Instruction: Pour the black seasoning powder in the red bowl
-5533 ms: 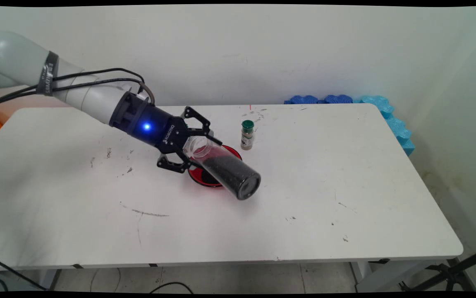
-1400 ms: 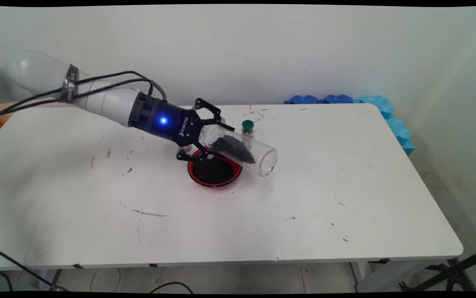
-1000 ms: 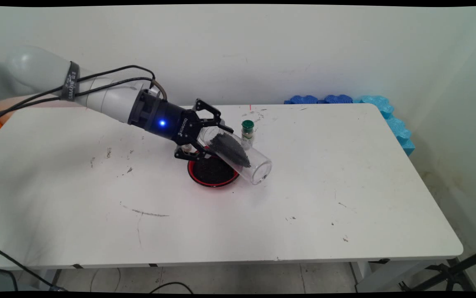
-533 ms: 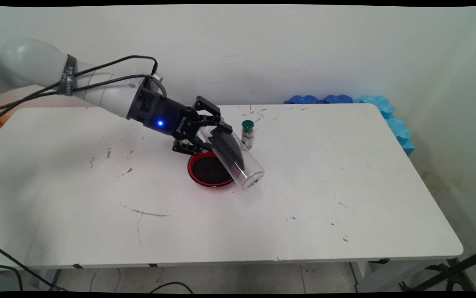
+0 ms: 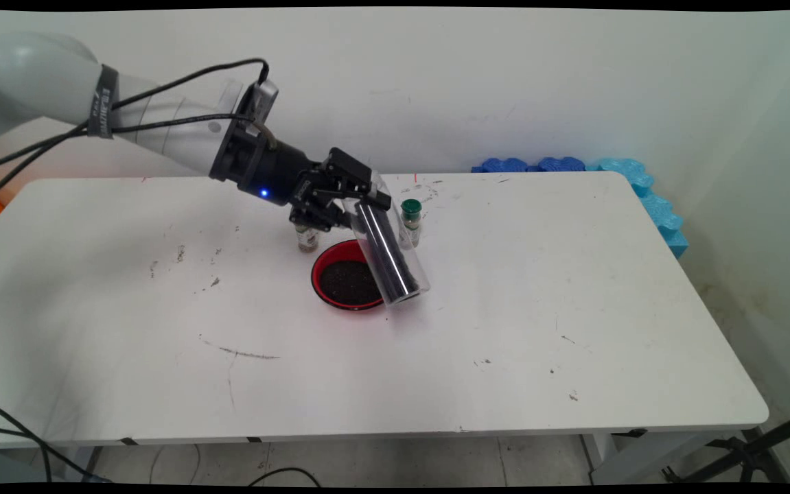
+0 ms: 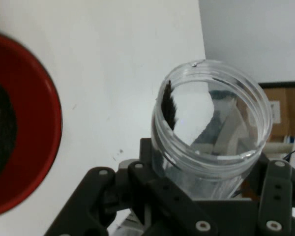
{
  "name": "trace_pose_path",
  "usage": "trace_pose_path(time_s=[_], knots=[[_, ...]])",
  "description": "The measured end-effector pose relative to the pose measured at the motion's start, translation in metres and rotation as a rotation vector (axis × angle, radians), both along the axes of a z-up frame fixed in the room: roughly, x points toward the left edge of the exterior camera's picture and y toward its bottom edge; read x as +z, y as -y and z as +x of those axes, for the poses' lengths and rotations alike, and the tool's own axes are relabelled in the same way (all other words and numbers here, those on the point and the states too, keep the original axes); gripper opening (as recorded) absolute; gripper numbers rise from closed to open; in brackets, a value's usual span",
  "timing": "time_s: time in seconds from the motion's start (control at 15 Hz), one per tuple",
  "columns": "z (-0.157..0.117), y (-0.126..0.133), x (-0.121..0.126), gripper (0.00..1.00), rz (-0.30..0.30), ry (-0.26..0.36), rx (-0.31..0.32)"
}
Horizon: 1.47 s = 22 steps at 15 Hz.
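My gripper (image 5: 365, 204) is shut on a clear open jar (image 5: 389, 259) near its mouth. The jar hangs tilted, mouth up and to the left, base down and to the right, just past the right rim of a red bowl (image 5: 326, 271). Black grains lie along the jar's lower side, and more black grains fill the bowl. In the hand view the jar's (image 6: 211, 118) round mouth faces the camera with a streak of grains on its left wall, and the red bowl (image 6: 46, 103) fills the left edge.
A small green-capped spice bottle (image 5: 410, 221) stands just behind the jar. Another small bottle (image 5: 307, 239) stands left of the bowl, under the hand. Blue foam blocks (image 5: 573, 165) line the white table's (image 5: 539, 309) far right corner.
The hand has risen and rolled, swinging the jar from nearly lying flat to steeply tilted with its base down. The grains have slid toward the base. Earlier the jar was much fuller and the bowl held less.
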<state>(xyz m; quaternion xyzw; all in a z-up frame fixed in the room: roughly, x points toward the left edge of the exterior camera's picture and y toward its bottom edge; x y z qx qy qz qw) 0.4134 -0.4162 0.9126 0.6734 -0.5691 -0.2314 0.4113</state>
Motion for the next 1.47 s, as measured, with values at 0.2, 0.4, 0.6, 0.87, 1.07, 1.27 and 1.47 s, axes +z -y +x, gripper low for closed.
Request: trace_pose_path(time_s=[0.2,0.4,0.6,0.87,1.07,1.27,1.47], knots=[[-0.005,0.0,0.014,0.0,-0.117,0.056,-0.074],[-0.01,-0.003,0.025,0.0,-0.224,0.107,-0.148],[-0.016,-0.006,0.038,0.0,-0.36,0.17,-0.237],[-0.025,-0.01,0.056,0.0,-0.51,0.253,-0.331],[-0.033,-0.014,0.066,0.0,-0.587,0.289,-0.391],[-0.042,-0.02,0.077,0.0,-0.665,0.323,-0.455],[-0.05,-0.025,0.085,0.0,-0.725,0.352,-0.502]])
